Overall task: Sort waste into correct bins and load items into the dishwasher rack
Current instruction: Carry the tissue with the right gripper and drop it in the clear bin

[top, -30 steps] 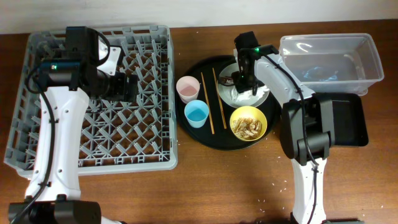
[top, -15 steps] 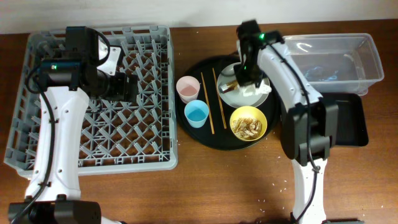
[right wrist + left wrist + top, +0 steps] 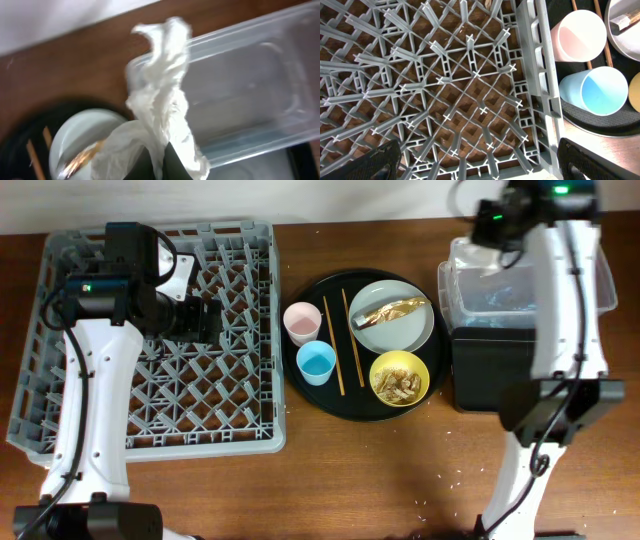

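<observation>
The near part of the wooden surface (image 3: 400,470) carries the near rim of the rack (image 3: 150,446), a large grey crate on the left side. The round tray (image 3: 300,395) lies just to its right.

On the near side of the round tray stands the yellow bowl (image 3: 400,378), which holds tan food scraps (image 3: 398,384). The blue cup (image 3: 316,364) stands upright to the left of the bowl. Two chopsticks (image 3: 331,345) lie side by side between the cups and the bowl, running from near to far. The black bin (image 3: 480,370) rests to the right of the round tray, partly hidden by the right arm.

Farther back, the pink cup (image 3: 301,323) stands upright just beside the blue cup. The grey plate (image 3: 412,332) sits behind the bowl. A shiny gold wrapper (image 3: 390,310) lies on the plate.

At the same depth, the left pincer (image 3: 482,158) hangs over the right half of the rack. Its fingers (image 3: 385,158) are spread wide apart and grip nothing.

Farthest back, the clear tub (image 3: 230,42) sits behind the black bin. The right pincer (image 3: 161,165) is clamped on a crumpled white napkin (image 3: 165,105). The napkin is held over the left end of the tub. Whether the napkin touches the tub cannot be told.
</observation>
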Controlling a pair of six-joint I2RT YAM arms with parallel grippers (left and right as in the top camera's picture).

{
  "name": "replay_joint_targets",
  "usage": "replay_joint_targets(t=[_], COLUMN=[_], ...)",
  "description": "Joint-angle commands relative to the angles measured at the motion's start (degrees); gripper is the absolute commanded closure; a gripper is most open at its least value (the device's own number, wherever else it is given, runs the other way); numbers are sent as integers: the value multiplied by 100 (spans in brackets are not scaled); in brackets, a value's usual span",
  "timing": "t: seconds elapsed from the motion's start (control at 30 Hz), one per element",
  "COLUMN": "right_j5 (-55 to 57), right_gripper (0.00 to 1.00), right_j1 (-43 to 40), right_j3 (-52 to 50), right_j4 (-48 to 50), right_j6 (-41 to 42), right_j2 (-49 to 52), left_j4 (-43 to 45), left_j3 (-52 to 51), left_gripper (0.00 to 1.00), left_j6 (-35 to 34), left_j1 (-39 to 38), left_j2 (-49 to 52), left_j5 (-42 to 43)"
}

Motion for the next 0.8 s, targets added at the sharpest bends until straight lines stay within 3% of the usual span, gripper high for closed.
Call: replay_joint_targets(t=[0.0, 0.07, 0.1, 0.13, 0.2, 0.23, 0.27, 0.43, 0.6, 0.77], right_j5=[9, 11, 11, 9, 4, 7, 7, -317, -2020, -1884], right_gripper=[96, 95, 87, 75, 39, 14, 2, 2, 1, 0], right_j1=[-208, -286, -319, -328, -350, -354, -356, -343, -219, 435], right_j3=[-160, -210, -227, -256, -304, -308, -310, -297, -297, -389], right_j4=[175, 247, 273, 317, 365, 363, 323, 219, 210, 120], right_j6=[317, 315, 315, 315, 317, 315, 317, 315, 323, 793], right_j2=[197, 356, 428, 509, 649, 706, 717, 505, -48, -11], left_j4=[9, 9, 9, 9, 9, 9, 9, 9, 9, 7], left_j3=[105, 107, 105, 105, 105, 105, 105, 105, 105, 105], left_gripper=[1, 1, 1, 1, 1, 1, 1, 1, 1, 1], left_j6=[74, 74, 74, 74, 74, 74, 74, 74, 74, 74], left_j1=[33, 33, 33, 33, 33, 33, 31, 33, 33, 33], left_j2=[22, 22, 22, 22, 22, 22, 22, 22, 22, 22], left_j5=[96, 96, 96, 96, 96, 96, 96, 96, 96, 96])
